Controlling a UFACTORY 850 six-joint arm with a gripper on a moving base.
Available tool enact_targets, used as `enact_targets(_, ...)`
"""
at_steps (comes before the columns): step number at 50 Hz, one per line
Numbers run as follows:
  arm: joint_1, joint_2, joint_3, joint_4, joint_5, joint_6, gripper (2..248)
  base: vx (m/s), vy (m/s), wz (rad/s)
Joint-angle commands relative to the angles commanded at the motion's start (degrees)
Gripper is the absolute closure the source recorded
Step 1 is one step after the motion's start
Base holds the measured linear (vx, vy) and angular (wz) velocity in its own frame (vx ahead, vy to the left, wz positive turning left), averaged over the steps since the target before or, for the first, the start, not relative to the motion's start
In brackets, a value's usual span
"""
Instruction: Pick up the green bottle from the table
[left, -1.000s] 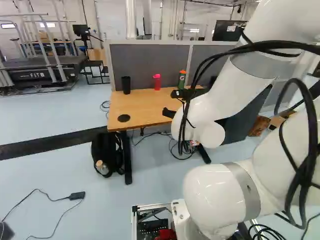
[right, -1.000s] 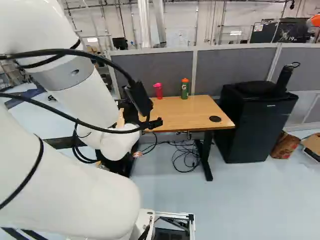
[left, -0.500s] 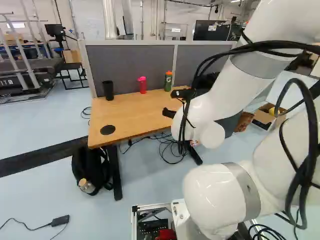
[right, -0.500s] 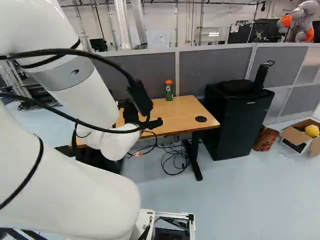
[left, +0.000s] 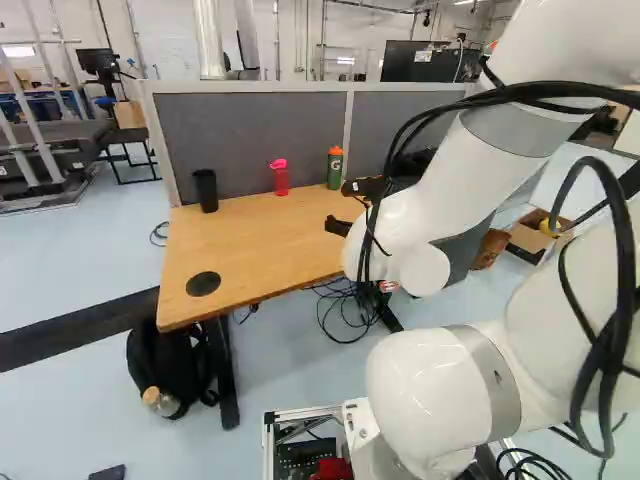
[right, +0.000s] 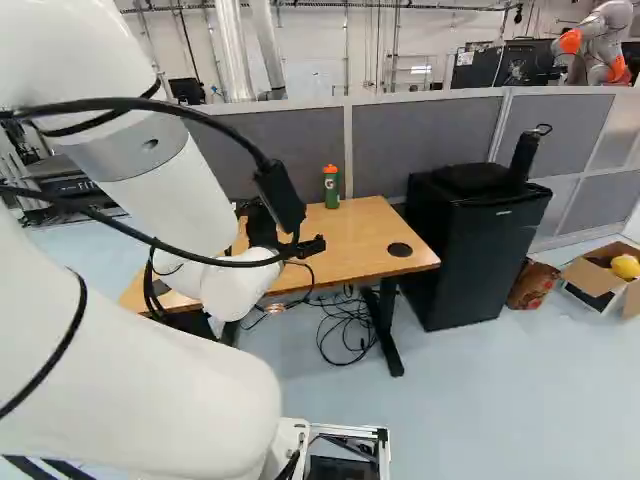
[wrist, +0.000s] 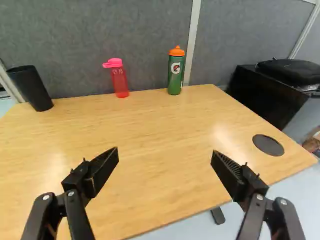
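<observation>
Bottle (left: 335, 169) on table (left: 250, 250) before partition (left: 250, 135), right of flask (left: 281, 180).

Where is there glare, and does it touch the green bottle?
Wrist view: soft glare on the table, between the green bottle and the dark disc, clear of the bottle; left base view: small glints on the white arm.

A wooden table (wrist: 165, 130) extends ahead of the jaws. Gray partition panels (wrist: 135, 30) stand farther ahead, behind the tabletop; pale blue floor (right: 500, 400) lies lower than the jaws.
</observation>
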Motion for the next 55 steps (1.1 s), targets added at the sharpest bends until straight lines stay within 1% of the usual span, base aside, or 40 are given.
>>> enact_targets(29, 0.0, 0.0, 0.0, 0.0, 0.0, 0.0, 3, 0.176, -0.039, -0.012)
enact_targets(55, 0.0, 0.0, 0.0, 0.0, 0.0, 0.0, 3, 0.170, -0.059, -0.013)
